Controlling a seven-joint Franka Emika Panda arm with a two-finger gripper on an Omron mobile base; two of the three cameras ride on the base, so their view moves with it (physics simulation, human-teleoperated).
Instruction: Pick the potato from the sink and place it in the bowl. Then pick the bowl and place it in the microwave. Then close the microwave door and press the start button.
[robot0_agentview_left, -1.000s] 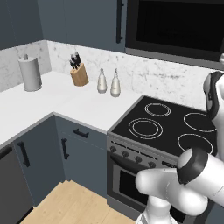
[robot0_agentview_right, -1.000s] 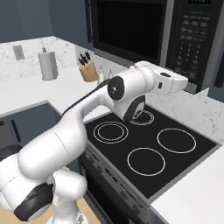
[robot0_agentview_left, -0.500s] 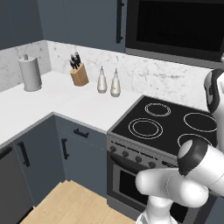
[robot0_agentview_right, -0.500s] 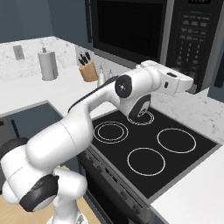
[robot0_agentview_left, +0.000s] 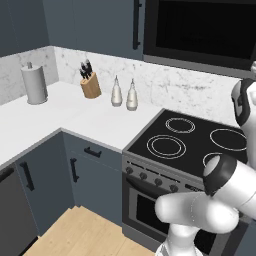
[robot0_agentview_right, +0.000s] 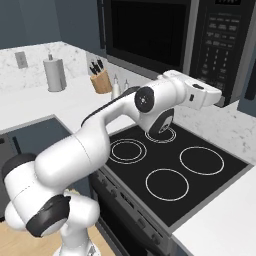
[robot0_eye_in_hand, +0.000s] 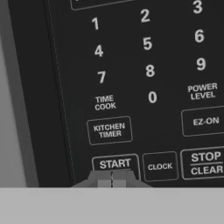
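Two small dark finger tips of the gripper clenched together, empty, at the START key of the large black boxy microwave, its dark-grey framed glass door shut, contents hidden.

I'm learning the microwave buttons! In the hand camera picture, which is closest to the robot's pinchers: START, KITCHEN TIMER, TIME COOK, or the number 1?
1. START button: right above the shut gripper, at the bottom of the view.
2. KITCHEN TIMER button: next one up.
3. TIME COOK label: higher still.
4. Number 1 key: farthest, near the top.
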